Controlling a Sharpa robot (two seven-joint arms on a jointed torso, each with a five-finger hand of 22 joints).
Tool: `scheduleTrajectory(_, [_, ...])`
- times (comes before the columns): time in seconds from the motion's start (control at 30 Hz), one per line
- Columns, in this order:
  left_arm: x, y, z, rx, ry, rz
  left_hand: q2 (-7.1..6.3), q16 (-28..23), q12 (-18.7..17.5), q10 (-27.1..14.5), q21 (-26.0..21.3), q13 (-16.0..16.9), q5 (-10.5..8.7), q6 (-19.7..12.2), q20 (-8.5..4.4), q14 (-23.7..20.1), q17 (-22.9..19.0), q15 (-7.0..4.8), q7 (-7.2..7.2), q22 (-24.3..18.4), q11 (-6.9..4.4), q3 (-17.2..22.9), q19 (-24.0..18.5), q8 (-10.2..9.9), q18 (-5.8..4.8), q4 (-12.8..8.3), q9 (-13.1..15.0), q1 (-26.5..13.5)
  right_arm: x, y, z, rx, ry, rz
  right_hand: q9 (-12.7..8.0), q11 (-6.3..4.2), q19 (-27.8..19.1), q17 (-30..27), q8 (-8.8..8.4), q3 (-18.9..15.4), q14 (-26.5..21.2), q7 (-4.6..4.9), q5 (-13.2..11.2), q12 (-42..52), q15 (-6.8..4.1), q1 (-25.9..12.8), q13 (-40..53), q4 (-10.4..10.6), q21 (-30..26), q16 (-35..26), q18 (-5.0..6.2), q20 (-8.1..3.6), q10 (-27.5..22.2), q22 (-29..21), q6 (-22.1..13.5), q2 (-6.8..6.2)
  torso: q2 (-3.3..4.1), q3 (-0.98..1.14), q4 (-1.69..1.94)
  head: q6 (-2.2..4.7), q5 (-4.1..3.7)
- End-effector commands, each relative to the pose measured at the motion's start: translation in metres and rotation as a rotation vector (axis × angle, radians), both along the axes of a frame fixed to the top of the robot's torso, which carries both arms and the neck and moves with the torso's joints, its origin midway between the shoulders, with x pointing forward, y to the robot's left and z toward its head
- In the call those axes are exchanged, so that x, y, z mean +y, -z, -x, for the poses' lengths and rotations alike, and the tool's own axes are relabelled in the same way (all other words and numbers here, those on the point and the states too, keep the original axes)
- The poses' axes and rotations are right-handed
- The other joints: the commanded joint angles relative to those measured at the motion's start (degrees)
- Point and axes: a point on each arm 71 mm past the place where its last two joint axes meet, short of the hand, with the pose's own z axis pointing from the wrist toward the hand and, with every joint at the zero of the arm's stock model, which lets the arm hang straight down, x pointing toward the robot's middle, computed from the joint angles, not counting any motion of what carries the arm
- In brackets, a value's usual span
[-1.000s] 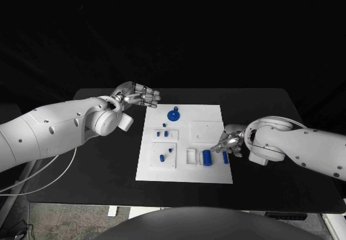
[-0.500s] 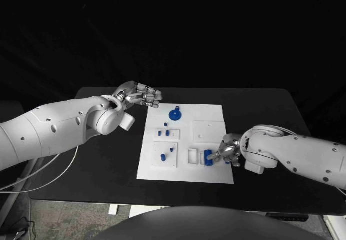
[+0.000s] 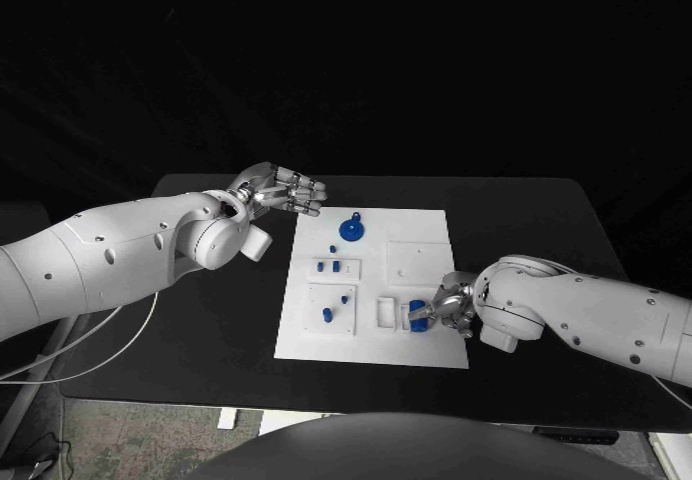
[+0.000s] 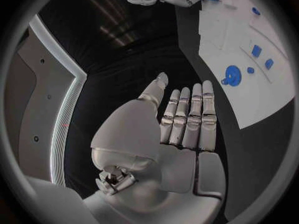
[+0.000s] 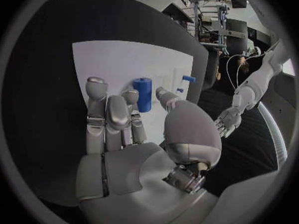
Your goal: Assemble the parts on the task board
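In the head view the white board lies in the middle of the black table, running from the centre of the frame down toward the lower middle. The left hand hangs left of centre, just off the board's upper left corner, fingers straight and side by side, holding nothing. A round blue part with a small stem lies near the board's top edge; two small blue pegs sit in a raised square lower down, and another blue piece sits in the square below that. The right hand is at the board's lower right, its fingers bent down over a blue cylinder; whether they actually pinch it cannot be told from here. In the left wrist view the left hand fills the middle of the circle, fingers pressed together and straight, thumb set apart, with nothing in it; the board lies at the right of the frame with the round blue part and small blue pieces on it. In the right wrist view the right hand reaches over the board, fingers bent in toward the thumb; the blue cylinder stands in the centre of the frame between the fingertips and the thumb, touching or just beside them.
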Motion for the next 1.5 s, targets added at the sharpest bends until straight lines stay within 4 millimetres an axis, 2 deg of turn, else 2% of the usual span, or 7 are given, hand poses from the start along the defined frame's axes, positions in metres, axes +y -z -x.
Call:
scheduleTrajectory(0.03, [-0.002, 0.0, 0.001, 0.004, 0.016, 0.011, 0.42, -0.17, 0.23, -0.13, 0.3, -0.06, 0.23, -0.28, 0.03, -0.35, -0.05, 0.2, 0.05, -0.13, 0.29, 0.04, 0.36, 0.24, 0.48, 0.44, 0.02, -0.1, 0.001, 0.005, 0.001, -0.009, 0.026, -0.008, -0.66, 0.16, 0.6, 0.13, -0.39, 0.71, 0.4, 0.06, -0.13, 0.01, 0.18, 0.87, 0.21, -0.36, 0.32, -0.22, 0.44, 0.5, -0.04, 3.3, -0.28, 0.39, 0.04, 0.0, -0.02, 0.0, 0.1])
scheduleTrajectory(0.57, [-0.002, 0.0, 0.001, 0.008, 0.02, 0.011, 0.42, -0.17, 0.23, -0.13, 0.3, -0.06, 0.23, -0.28, 0.03, -0.35, -0.05, 0.2, 0.05, -0.13, 0.29, 0.04, 0.36, 0.24, 0.48, 0.44, 0.02, -0.1, 0.011, 0.005, 0.001, -0.013, 0.018, -0.026, -0.77, 0.05, 0.5, 0.5, -0.39, 1.44, 0.52, -0.05, 0.0, 0.34, 0.19, 2.43, 0.72, -4.7, 1.24, 0.02, 0.38, 0.57, 0.19, 3.41, 0.7, 2.51, -0.04, -0.13, 0.01, 0.0, 0.39])
scheduleTrajectory(0.67, [-0.002, 0.0, 0.001, 0.01, 0.021, 0.011, 0.42, -0.17, 0.23, -0.13, 0.3, -0.06, 0.23, -0.28, 0.03, -0.35, -0.05, 0.2, 0.05, -0.13, 0.29, 0.04, 0.36, 0.24, 0.48, 0.44, 0.02, -0.1, 0.01, 0.005, 0.001, -0.018, 0.026, -0.024, -0.59, 0.0, 0.4, 0.4, -0.45, 1.32, 0.52, -0.14, 0.13, 0.38, 0.18, 2.03, 0.64, -7.37, 1.45, 0.04, 0.44, 0.61, 0.11, 3.38, 1.13, 4.09, -0.03, -0.11, -0.03, 0.0, 0.51])
scheduleTrajectory(0.8, [-0.002, 0.0, 0.001, 0.011, 0.022, 0.011, 0.44, -0.17, 0.23, -0.15, 0.29, -0.06, 0.22, -0.3, 0.06, -0.39, -0.05, 0.22, 0.04, -0.2, 0.31, -0.01, 0.34, 0.24, 0.47, 0.57, 0.02, -0.18, 0.01, 0.005, 0.0, -0.021, 0.029, -0.025, -0.54, -0.01, 0.24, 0.2, -0.41, 1.73, 0.51, -0.19, 0.18, 0.35, 0.19, 1.26, 0.36, -8.32, 1.68, 0.01, 0.5, 0.66, 0.04, 3.36, 1.29, 4.17, 0.0, -0.13, 0.0, 0.0, 0.55])
scheduleTrajectory(0.97, [-0.003, 0.001, 0.001, 0.013, 0.025, 0.011, 0.49, -0.16, 0.22, -0.18, 0.29, -0.06, 0.28, -0.31, 0.06, -0.39, -0.05, 0.23, 0.06, -0.22, 0.32, -0.01, 0.34, 0.24, 0.47, 0.65, 0.02, -0.25, 0.009, 0.004, 0.0, -0.032, 0.05, -0.039, -0.37, -0.25, 0.32, 0.21, -0.43, 2.17, 0.53, -0.55, 2.03, 0.62, 0.04, 1.2, 0.43, -8.62, 1.98, 0.15, 0.43, 0.55, 0.27, 3.39, 2.22, 4.15, -0.05, -0.18, -0.04, 0.0, 0.69])
scheduleTrajectory(1.3, [-0.002, 0.001, 0.001, 0.015, 0.025, 0.011, 0.56, -0.17, 0.24, -0.17, 0.3, -0.06, 0.39, -0.32, 0.05, -0.38, -0.05, 0.22, 0.05, -0.25, 0.31, 0.04, 0.36, 0.23, 0.48, 0.69, 0.02, -0.24, 0.013, -0.005, 0.007, -0.066, 0.072, -0.097, -0.46, -0.63, 0.55, 0.01, -0.46, 2.2, 0.58, -1.04, 5.47, 0.96, -0.2, 0.73, 0.39, -8.82, 3.38, 0.26, 0.09, 0.3, 1.01, 3.63, 3.61, 4.13, -0.04, -0.07, 0.0, 0.0, 0.86])
scheduleTrajectory(1.5, [-0.002, 0.002, 0.001, 0.015, 0.024, 0.01, 0.56, -0.17, 0.24, -0.17, 0.3, -0.06, 0.39, -0.32, 0.05, -0.38, -0.05, 0.22, 0.05, -0.25, 0.31, 0.04, 0.36, 0.23, 0.48, 0.69, 0.02, -0.24, 0.017, -0.013, 0.008, -0.092, 0.075, -0.125, -0.74, -0.67, 0.53, -0.13, -0.47, 1.98, 0.58, -1.1, 5.64, 0.82, -0.26, 0.5, 0.24, -8.83, 3.56, 0.26, 0.03, 0.22, 1.07, 3.63, 3.86, 4.07, 0.01, -0.03, -0.04, 0.0, 1.0])
